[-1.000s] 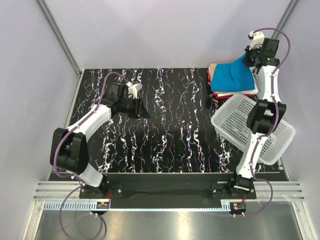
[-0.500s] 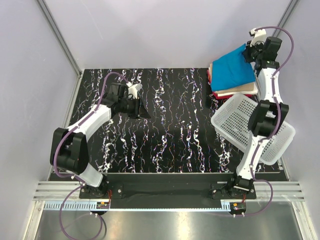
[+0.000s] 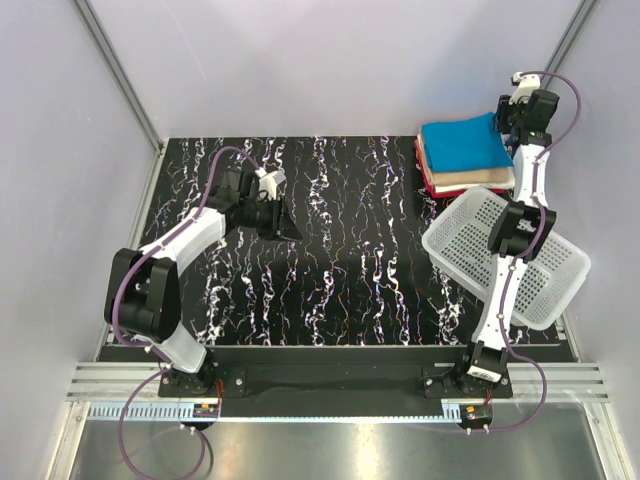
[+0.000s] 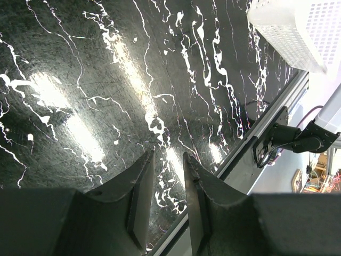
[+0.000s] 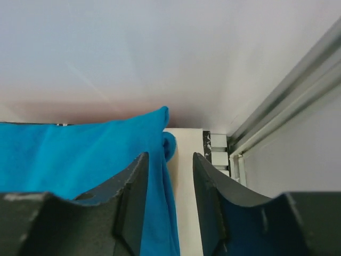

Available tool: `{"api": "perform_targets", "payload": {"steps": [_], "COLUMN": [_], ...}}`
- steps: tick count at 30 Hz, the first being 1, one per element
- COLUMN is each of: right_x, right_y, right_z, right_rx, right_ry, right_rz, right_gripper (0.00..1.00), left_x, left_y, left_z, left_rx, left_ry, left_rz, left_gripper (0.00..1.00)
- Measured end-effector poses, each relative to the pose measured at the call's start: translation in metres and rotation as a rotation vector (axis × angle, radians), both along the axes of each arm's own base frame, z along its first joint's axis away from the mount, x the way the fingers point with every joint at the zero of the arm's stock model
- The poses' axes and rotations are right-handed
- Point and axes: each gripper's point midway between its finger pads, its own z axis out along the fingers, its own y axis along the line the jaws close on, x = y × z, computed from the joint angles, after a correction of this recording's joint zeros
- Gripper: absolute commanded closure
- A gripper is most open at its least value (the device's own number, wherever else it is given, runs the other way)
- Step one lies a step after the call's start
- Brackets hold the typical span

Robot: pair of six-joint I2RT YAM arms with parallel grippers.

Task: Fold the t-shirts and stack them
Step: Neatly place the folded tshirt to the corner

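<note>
The turquoise t-shirt [image 3: 460, 145] lies folded on top of the stack at the table's back right corner, over a tan one [image 3: 468, 182] and a red one [image 3: 421, 168]. I can also pick out a white shirt. My right gripper [image 3: 503, 118] hovers at the turquoise shirt's far right corner. In the right wrist view [image 5: 169, 157] its jaws stand apart, with the turquoise cloth [image 5: 80, 160] under the left finger and pale cloth [image 5: 184, 181] showing in the gap. My left gripper [image 3: 285, 225] hangs over the bare table at the left, jaws slightly apart and empty [image 4: 169, 154].
A white perforated basket [image 3: 530, 270] sits tilted at the right, just in front of the stack, and overhangs the table's right edge; it also shows in the left wrist view [image 4: 298, 26]. Grey walls and an aluminium post [image 5: 287, 101] close in behind the stack.
The right gripper swept the raised turquoise shirt back and to the right, and the shirt now lies flat on the stack. The left arm has hardly moved.
</note>
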Motion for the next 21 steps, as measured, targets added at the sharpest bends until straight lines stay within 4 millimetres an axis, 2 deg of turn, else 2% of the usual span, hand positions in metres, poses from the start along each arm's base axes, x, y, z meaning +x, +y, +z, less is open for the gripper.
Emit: {"api": "perform_targets", "payload": {"steps": [2, 3, 8, 9, 13, 16, 19, 21], "right_x": [-0.002, -0.006, -0.031, -0.035, -0.045, -0.048, -0.057, -0.065], "right_y": [-0.002, -0.002, 0.012, 0.015, 0.031, 0.040, 0.043, 0.040], "right_z": [0.003, 0.012, 0.036, 0.043, 0.058, 0.049, 0.027, 0.004], "right_rx": [0.022, 0.037, 0.175, 0.205, 0.304, 0.364, 0.392, 0.397], "right_ry": [0.002, -0.004, 0.042, 0.043, 0.054, 0.094, 0.176, 0.233], "right_rz": [-0.025, -0.039, -0.081, -0.085, -0.072, -0.069, -0.093, -0.129], "right_gripper": [0.53, 0.53, 0.56, 0.57, 0.75, 0.78, 0.78, 0.78], "left_x": [0.000, 0.000, -0.001, -0.001, -0.001, -0.001, -0.001, -0.001], "left_y": [0.000, 0.000, 0.000, -0.001, -0.001, -0.002, -0.002, -0.002], "left_z": [0.000, 0.000, 0.001, 0.001, 0.002, 0.005, 0.008, 0.009], "left_rx": [-0.002, -0.003, -0.004, -0.005, -0.010, -0.014, -0.018, -0.019], "left_ry": [0.000, 0.000, 0.004, 0.003, 0.003, -0.005, -0.016, -0.019], "left_rz": [-0.002, -0.002, -0.001, 0.000, -0.002, -0.004, -0.004, -0.004], "left_gripper": [0.67, 0.67, 0.67, 0.67, 0.67, 0.66, 0.66, 0.66]}}
